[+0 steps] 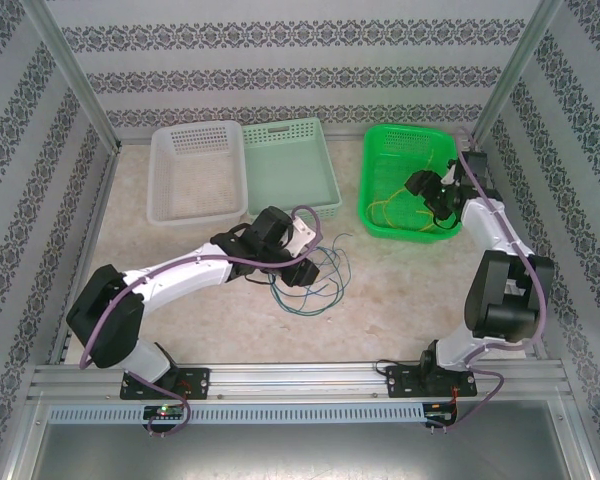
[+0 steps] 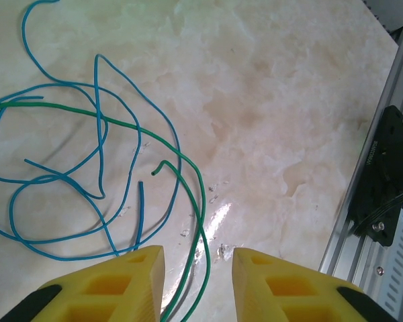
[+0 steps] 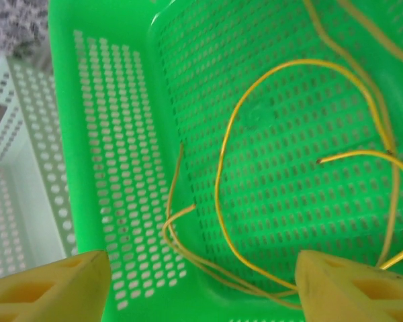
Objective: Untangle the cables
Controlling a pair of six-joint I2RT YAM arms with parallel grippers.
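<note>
Blue cables (image 2: 99, 134) and a green cable (image 2: 203, 231) lie in loose crossing loops on the marble table; in the top view this tangle (image 1: 315, 275) sits at mid-table. My left gripper (image 2: 198, 258) hovers over it, open, and two green strands lie well below the gap between its yellow fingers (image 2: 131, 275) without being pinched. Yellow cables (image 3: 216, 188) lie curled on the floor of the green basket (image 3: 107, 134). Above them my right gripper (image 3: 203, 265) stands wide open, holding nothing. From above, the right gripper (image 1: 425, 190) is inside the green basket (image 1: 365, 195).
A white basket (image 1: 195, 175) and a pale green basket (image 1: 290, 165) stand at the back, left of the green one. An aluminium rail (image 2: 363, 221) borders the table close to the left gripper. Patterned walls enclose the table.
</note>
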